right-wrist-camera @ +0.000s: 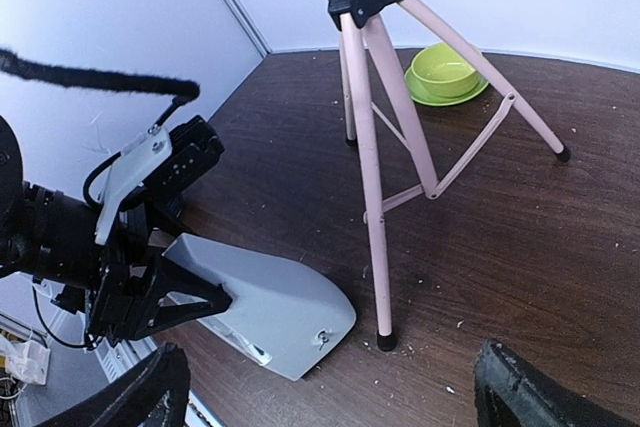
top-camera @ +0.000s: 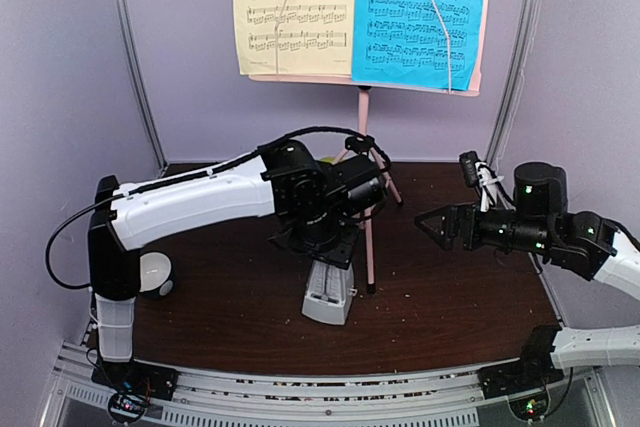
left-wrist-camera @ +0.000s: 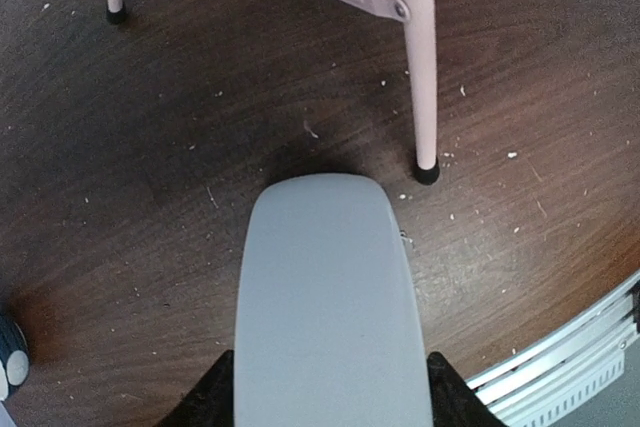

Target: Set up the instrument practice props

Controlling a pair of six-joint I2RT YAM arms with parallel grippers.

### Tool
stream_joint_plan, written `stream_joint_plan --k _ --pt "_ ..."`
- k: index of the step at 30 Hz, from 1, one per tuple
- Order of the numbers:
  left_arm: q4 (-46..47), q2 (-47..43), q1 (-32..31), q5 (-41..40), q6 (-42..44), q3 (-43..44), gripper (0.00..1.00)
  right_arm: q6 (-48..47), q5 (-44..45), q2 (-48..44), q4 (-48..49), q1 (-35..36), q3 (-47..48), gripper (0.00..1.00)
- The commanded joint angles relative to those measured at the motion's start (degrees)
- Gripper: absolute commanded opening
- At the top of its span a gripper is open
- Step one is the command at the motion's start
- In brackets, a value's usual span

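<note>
The pink music stand (top-camera: 367, 197) rises at the back of the table, with a yellow page (top-camera: 290, 7) and a blue page (top-camera: 420, 12) on its panel. Its tripod legs (right-wrist-camera: 365, 167) stand on the dark wood. The white-grey metronome (top-camera: 328, 292) sits just left of the stand's near leg (left-wrist-camera: 425, 77). My left gripper (top-camera: 322, 242) reaches down from above and is shut on its narrow top; both black fingers press the grey sides of the metronome (left-wrist-camera: 330, 297). My right gripper (top-camera: 432, 222) hovers open to the right of the stand, holding nothing.
A green bowl on a saucer (right-wrist-camera: 445, 72) sits behind the tripod. A small white-and-black bowl (top-camera: 155, 274) lies beside the left arm's base. The metal rail (top-camera: 330, 387) runs along the near table edge. Crumbs dot the wood (left-wrist-camera: 150, 197).
</note>
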Motion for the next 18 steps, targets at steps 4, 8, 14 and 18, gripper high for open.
stream_joint_plan --k 4,8,14,18 --pt "3.3 -2.3 0.7 -6.0 -12.1 2.4 0.49 1.8 3.9 1.7 3.7 4.2 -0.4 1.0" --pt "0.9 -1.8 1.1 -7.4 -15.5 1.8 0.6 3.0 7.0 2.4 4.1 5.9 -0.1 1.0" --pt "1.9 -2.6 1.2 -8.3 -16.8 0.6 0.84 5.9 14.9 3.5 2.4 10.1 1.6 1.0" --pt "6.4 -6.6 1.4 -8.2 -12.2 -0.9 0.98 8.8 21.3 4.5 0.9 13.3 3.1 1.0"
